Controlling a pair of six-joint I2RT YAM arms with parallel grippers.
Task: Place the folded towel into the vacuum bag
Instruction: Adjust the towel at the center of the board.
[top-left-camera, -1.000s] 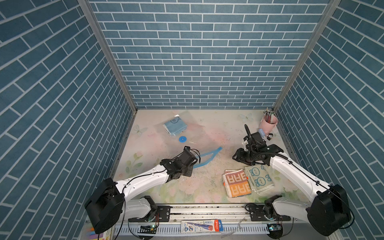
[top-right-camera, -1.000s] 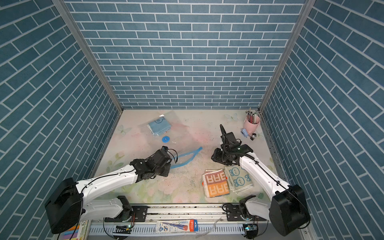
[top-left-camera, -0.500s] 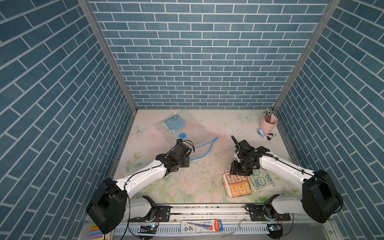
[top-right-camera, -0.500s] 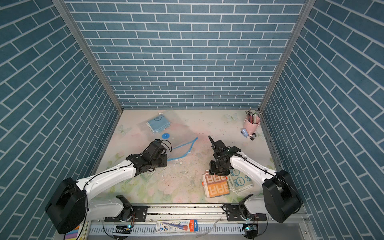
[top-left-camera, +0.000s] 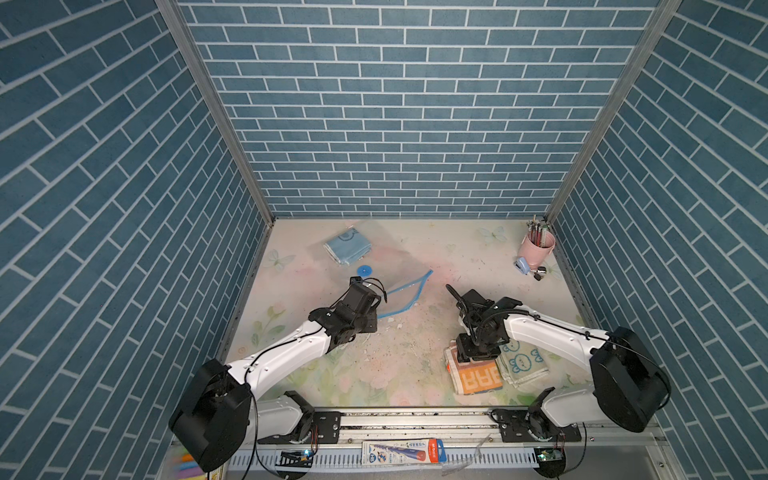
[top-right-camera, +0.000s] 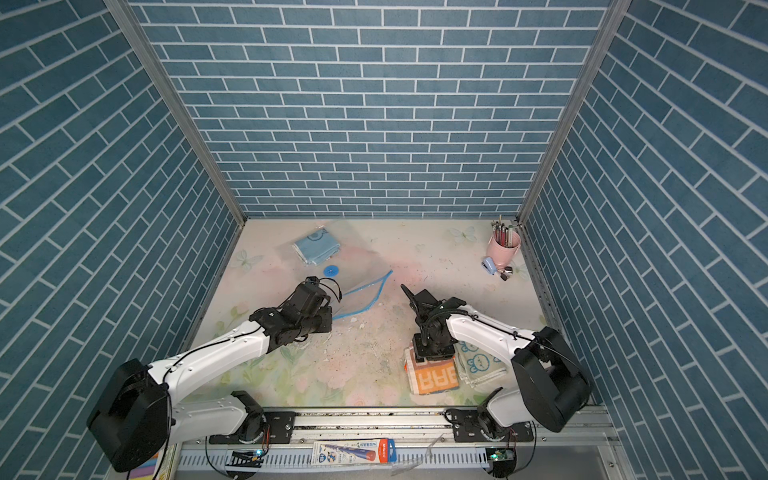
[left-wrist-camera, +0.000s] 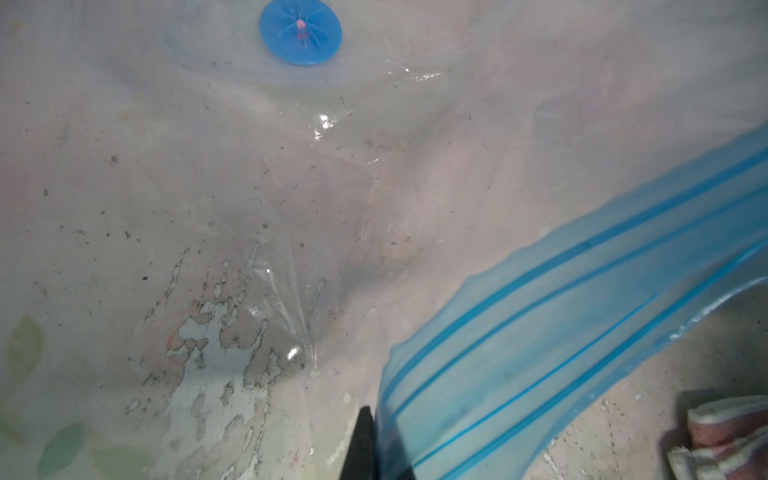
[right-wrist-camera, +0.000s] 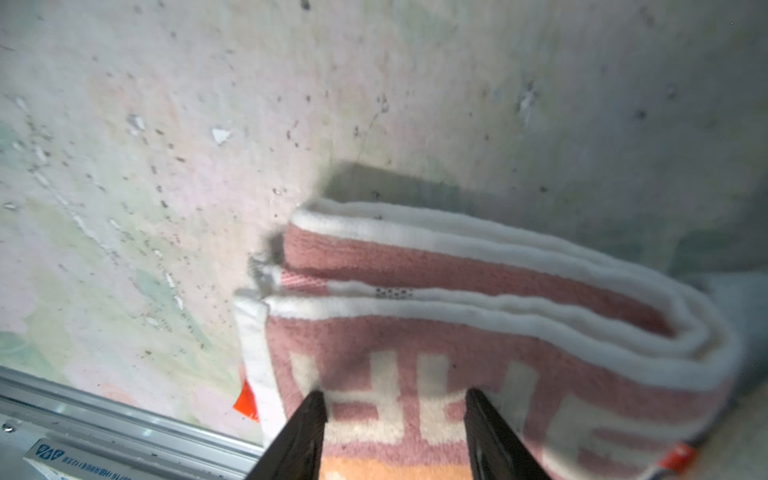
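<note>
The vacuum bag (top-left-camera: 399, 266) lies clear and crinkled at mid-table, with its round blue valve (left-wrist-camera: 300, 31) and its blue zip strip (left-wrist-camera: 582, 324). My left gripper (left-wrist-camera: 374, 415) is shut on the strip's edge and holds that lip raised off the table, so the mouth gapes, as both top views show (top-left-camera: 380, 297) (top-right-camera: 336, 297). The folded towel (right-wrist-camera: 457, 332), pink and orange with white letters, rests near the front edge (top-left-camera: 478, 376). My right gripper (right-wrist-camera: 395, 399) is open, pointing down over it, with one finger on each side of the lettering and the jaws apart.
A pale green bear-print towel (top-left-camera: 524, 365) lies right beside the folded one. A blue folded cloth (top-left-camera: 347, 248) sits at the back left, seemingly under the bag's plastic. A pink pen cup (top-left-camera: 536, 247) stands in the back right corner. The metal rail (top-left-camera: 415, 415) borders the front.
My right gripper swung from mid-table toward the front, came down over the folded towel and opened a little wider. My left gripper moved back with the zip strip still in it.
</note>
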